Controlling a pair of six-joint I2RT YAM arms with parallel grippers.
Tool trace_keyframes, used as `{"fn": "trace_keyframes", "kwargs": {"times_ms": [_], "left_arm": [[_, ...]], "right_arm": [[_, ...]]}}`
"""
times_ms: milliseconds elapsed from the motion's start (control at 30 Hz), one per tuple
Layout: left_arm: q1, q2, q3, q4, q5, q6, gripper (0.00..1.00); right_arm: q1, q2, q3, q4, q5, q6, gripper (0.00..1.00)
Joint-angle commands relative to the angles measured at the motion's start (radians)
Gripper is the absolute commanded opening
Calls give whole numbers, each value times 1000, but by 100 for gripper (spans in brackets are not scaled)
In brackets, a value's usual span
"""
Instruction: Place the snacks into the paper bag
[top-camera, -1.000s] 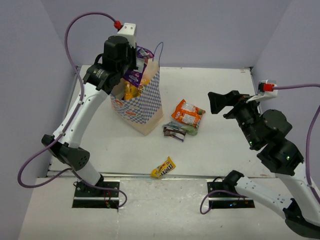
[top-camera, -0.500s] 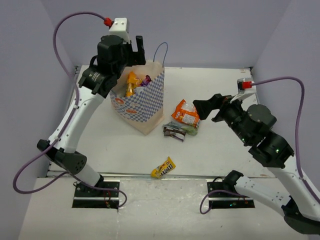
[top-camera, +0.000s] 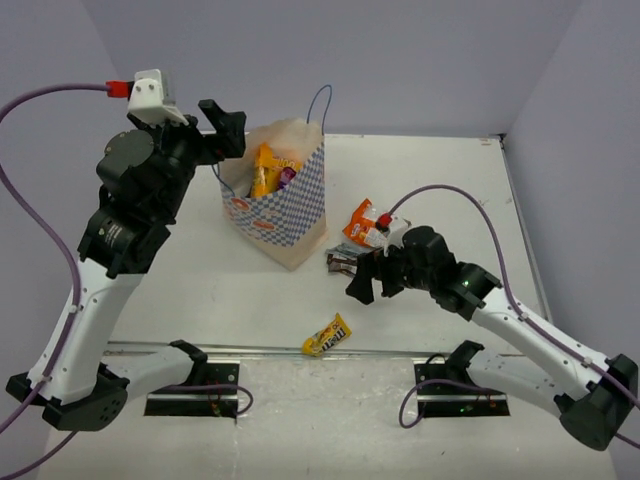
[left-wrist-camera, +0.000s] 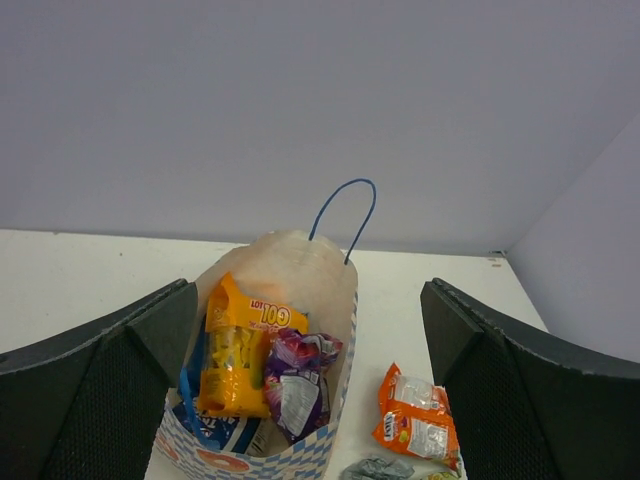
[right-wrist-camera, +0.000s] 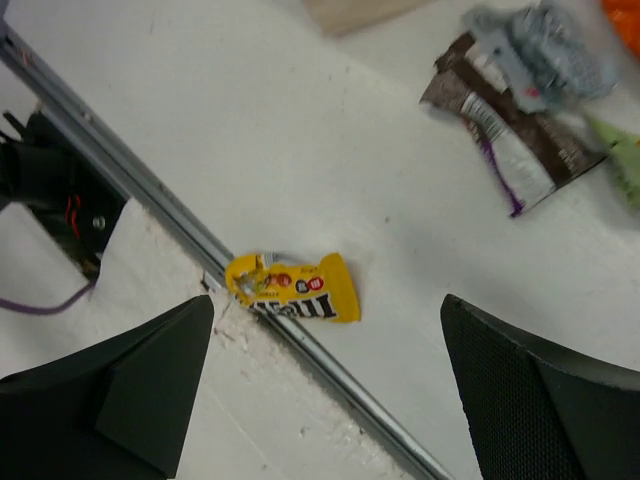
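Left end effector (top-camera: 228, 128) spread | right end effector (top-camera: 368, 276) spread | white table (top-camera: 450, 180) | lilac walls (top-camera: 400, 60)

Robotics lab test cell, pretty clearly

Plain white table (top-camera: 450, 180) boxed in by blank lavender walls (top-camera: 400, 60). Two robot arms (top-camera: 95, 300) are bolted to black base plates (top-camera: 180, 400) just in front of a metal rail (top-camera: 260, 350), with purple cables (top-camera: 440, 187) looping off them. It's a bare bench with just a paper bag (top-camera: 290, 215) and some snacks (top-camera: 328, 335) set out on it.
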Motion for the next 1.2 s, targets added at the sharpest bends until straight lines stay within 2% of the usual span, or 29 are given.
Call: {"fn": "trace_keyframes", "kwargs": {"times_ms": [0, 167, 367, 700, 967, 1167], "left_arm": [[2, -24, -45, 33, -6, -4, 100], [2, -66, -51, 13, -47, -4, 100], [2, -98, -53, -5, -75, -4, 100], [2, -161, -81, -45, -102, -33, 100], [2, -185, -67, -77, -119, -34, 100], [2, -191, -50, -90, -119, -31, 100]], "right_arm": [[1, 8, -67, 77, -178, 1, 99], [2, 120, -131, 137, -339, -26, 99], [50, 225, -160, 195, -364, -19, 99], [161, 372, -171, 291, -249, 53, 99], [172, 458, -153, 357, -93, 81, 99], [191, 564, -108, 329, -77, 95, 99]]}}
